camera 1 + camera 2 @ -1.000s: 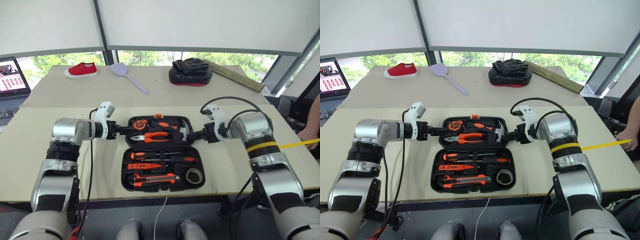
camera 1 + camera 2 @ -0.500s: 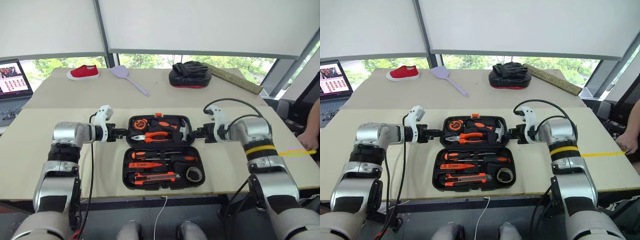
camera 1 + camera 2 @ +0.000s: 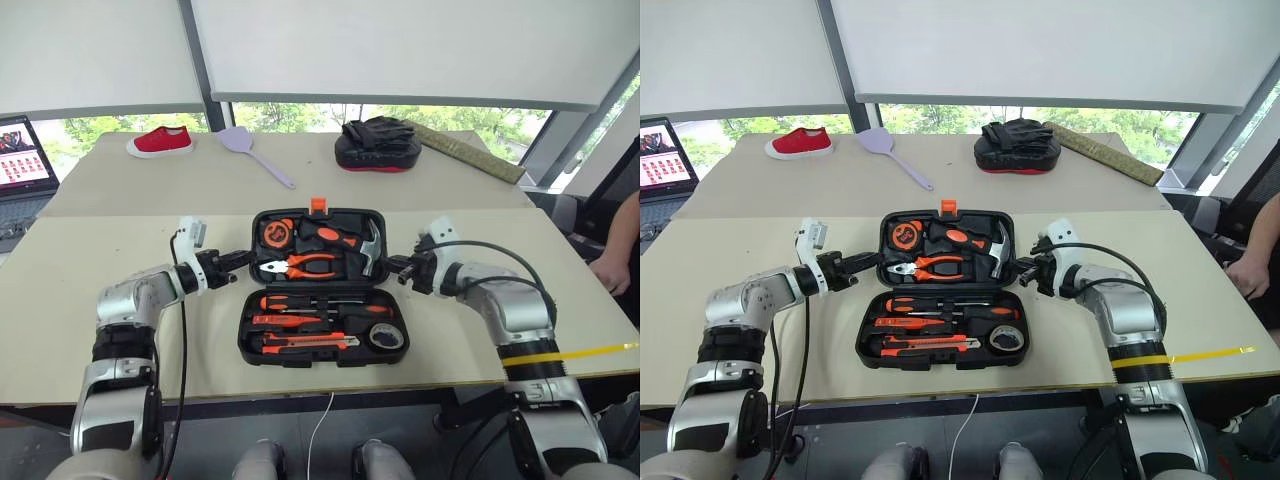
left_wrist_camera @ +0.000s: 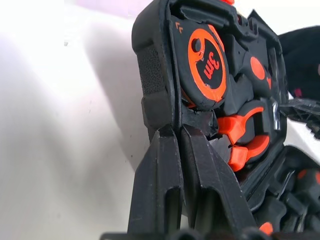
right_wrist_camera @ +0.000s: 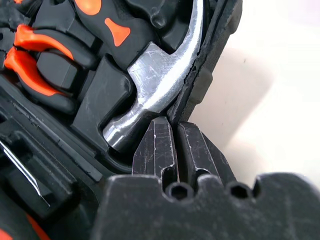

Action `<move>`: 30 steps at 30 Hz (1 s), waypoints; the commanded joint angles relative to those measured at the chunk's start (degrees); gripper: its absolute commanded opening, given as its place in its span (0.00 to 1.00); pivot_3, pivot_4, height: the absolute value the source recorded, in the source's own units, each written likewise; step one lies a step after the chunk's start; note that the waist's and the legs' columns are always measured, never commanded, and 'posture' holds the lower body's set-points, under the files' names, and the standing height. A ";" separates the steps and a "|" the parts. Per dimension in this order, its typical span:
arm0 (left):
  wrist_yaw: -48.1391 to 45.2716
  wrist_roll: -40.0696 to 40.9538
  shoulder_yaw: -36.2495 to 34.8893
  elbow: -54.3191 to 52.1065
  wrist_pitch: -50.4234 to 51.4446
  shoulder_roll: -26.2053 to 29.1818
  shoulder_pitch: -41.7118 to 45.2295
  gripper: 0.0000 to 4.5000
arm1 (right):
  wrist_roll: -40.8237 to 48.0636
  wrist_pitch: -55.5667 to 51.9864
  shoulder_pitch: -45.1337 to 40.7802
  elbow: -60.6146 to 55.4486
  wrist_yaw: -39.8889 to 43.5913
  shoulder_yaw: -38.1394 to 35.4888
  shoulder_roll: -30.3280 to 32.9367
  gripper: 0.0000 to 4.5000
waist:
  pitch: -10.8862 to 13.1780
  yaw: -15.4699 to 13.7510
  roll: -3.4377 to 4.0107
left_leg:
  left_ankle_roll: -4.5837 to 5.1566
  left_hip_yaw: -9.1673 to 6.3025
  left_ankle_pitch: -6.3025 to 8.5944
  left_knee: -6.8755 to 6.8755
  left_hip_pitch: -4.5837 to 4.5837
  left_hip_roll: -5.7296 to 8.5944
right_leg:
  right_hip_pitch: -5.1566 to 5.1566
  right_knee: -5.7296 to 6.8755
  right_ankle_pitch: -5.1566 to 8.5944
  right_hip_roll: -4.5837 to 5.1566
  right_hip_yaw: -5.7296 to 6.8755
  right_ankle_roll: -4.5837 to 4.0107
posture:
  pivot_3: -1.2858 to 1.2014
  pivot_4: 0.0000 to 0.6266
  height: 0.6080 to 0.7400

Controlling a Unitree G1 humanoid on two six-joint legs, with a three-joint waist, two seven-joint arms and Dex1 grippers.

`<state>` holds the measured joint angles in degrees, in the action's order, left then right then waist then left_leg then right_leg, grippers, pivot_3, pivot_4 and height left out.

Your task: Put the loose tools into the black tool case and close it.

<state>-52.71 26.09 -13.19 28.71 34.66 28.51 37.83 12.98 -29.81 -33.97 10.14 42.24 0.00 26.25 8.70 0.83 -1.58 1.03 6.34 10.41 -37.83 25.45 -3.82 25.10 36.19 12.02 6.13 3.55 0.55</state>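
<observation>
**Tool case, lid half raised**

The black tool case [image 3: 322, 290] lies open on the near table [image 3: 60, 300], screwdrivers, knife [image 3: 305, 343] and tape roll [image 3: 384, 336] seated inside. Left gripper [image 3: 243, 259] and right gripper [image 3: 392, 266], fingers pressed together, touch the lid's side edges.

An office-like test room: plain tables [image 3: 120, 300], window blinds [image 3: 400, 50], a laptop [image 3: 22, 155].
</observation>
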 commanded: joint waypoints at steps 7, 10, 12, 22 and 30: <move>-6.61 -4.65 -0.85 -7.24 -38.14 -0.82 -9.89 0.01 | -12.05 42.52 8.82 -3.21 -3.51 0.27 3.82 0.00 | 0.05 -0.24 -0.02 | 0.02 0.00 0.01 0.00 0.08 0.01 | -0.01 -0.12 0.01 0.00 0.01 0.02 | 0.52 0.24 1.00; -6.88 -6.74 -0.51 -7.28 -46.37 -1.01 -14.96 0.01 | -21.40 57.12 12.95 0.76 -8.81 2.97 6.75 0.00 | 0.05 -0.26 -0.02 | 0.08 0.04 0.07 0.00 0.09 0.02 | -0.02 -0.17 0.03 0.03 0.01 0.05 | 0.52 0.24 1.00; -7.27 -7.10 -0.45 -7.28 -49.74 -0.98 -18.26 0.01 | -29.41 67.22 14.81 4.22 -14.58 4.90 9.02 0.00 | 0.05 -0.14 -0.01 | 0.10 0.07 0.08 0.01 0.04 0.02 | -0.06 -0.18 0.04 0.04 0.00 0.06 | 0.52 0.24 1.00; -4.58 -8.52 -5.06 -2.50 -58.00 5.44 -33.52 0.71 | -38.80 79.44 22.03 12.97 -29.17 4.01 14.51 0.53 | 0.06 -0.12 -0.01 | -0.40 0.10 0.35 0.05 -0.76 -0.13 | -0.63 -0.13 0.59 0.26 0.10 0.01 | 0.52 0.24 1.00; -4.27 -6.68 -2.45 -0.16 -48.04 7.27 -25.71 0.66 | -5.48 62.86 35.53 -3.03 -11.96 1.14 19.52 0.49 | 0.07 -0.84 -0.01 | -0.39 -0.07 0.36 0.08 -1.03 -0.13 | -0.90 -0.15 0.59 0.36 0.09 0.03 | 0.52 0.24 1.00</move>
<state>-56.74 18.11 -17.12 29.31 -17.11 36.03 8.00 -7.06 41.84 -1.59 16.93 22.93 2.26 44.07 8.76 -0.02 -1.59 0.66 6.23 10.76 -37.74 24.45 -3.95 24.18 36.04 12.63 6.47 3.65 0.60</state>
